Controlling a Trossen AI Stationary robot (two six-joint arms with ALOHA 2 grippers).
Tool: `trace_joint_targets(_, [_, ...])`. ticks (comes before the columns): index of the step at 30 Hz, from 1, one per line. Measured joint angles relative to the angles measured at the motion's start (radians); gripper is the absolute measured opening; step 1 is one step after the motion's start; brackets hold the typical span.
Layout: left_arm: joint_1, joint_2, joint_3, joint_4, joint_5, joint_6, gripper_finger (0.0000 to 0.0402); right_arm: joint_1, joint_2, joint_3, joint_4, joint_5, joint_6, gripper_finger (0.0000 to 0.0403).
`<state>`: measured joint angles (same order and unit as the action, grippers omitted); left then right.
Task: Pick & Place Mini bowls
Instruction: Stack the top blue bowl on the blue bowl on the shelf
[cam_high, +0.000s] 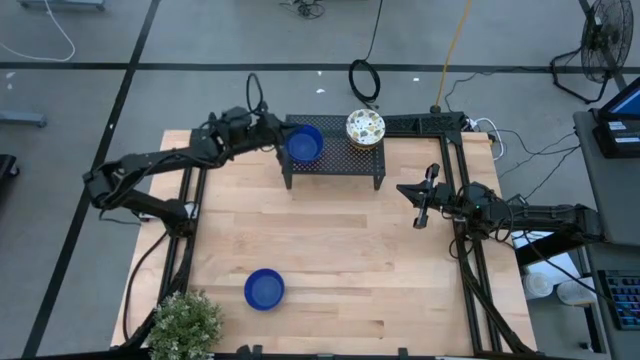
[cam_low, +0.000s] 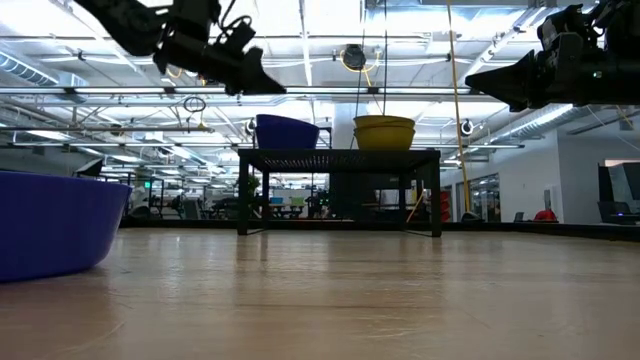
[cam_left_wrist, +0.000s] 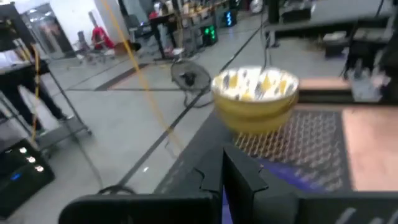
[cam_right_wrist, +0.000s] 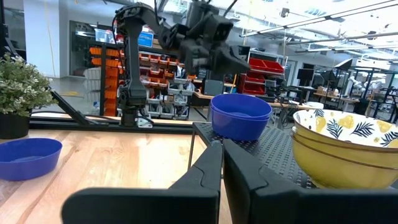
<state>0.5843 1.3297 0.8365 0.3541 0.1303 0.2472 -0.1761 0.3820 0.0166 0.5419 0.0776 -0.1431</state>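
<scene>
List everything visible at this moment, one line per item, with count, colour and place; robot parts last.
Glossy solid blue mini bowls: three; a nested stack of two on the black mesh rack's left part, one on the table near the front edge.
Yellow bowls with white leaf-patterned inside: a nested stack, count unclear; on the rack's right part.
Black mesh metal rack: one; at the table's rear centre.
Light wooden table: one.
Green potted plant: one; front left corner.
Left gripper: dark, jaws shut, just left of the blue bowls on the rack, above them.
Right gripper: dark, jaws shut, raised near the table's right edge, holding nothing.
</scene>
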Motion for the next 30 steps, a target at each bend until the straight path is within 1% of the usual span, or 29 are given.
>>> trace_joint_targets(3, [0.014,0.006,-0.036,-0.001,0.017,0.011,0.0004,0.0,0.0,0.0,0.0,0.0,0.0,0.0002])
trace_joint_targets(6, [0.024,0.005,-0.046,0.017,0.047,0.006,0.0007,0.0,0.0,0.0,0.0,0.0,0.0,0.0002])
trace_joint_targets(8, [0.026,0.011,-0.056,0.017,0.047,0.0,0.001,0.0,0.0,0.0,0.0,0.0,0.0,0.0002])
trace_joint_targets(12, [0.026,0.014,-0.077,0.01,0.055,-0.016,0.0003,0.0,0.0,0.0,0.0,0.0,0.0,0.0002])
trace_joint_targets(16, [0.026,0.014,-0.104,0.016,0.054,-0.024,0.0011,0.0,0.0,0.0,0.0,0.0,0.0,0.0002])
trace_joint_targets(19, [0.025,0.013,-0.106,0.063,0.055,-0.025,0.0013,0.0,0.0,0.0,0.0,0.0,0.0,0.0002])
trace_joint_targets(24, [0.023,0.012,-0.106,0.141,0.056,-0.021,0.0004,0.0,0.0,0.0,0.0,0.0,0.0,0.0002])
trace_joint_targets(30, [0.045,0.012,-0.105,0.081,0.053,-0.033,0.0019,0.0,0.0,0.0,0.0,0.0,0.0,0.0002])
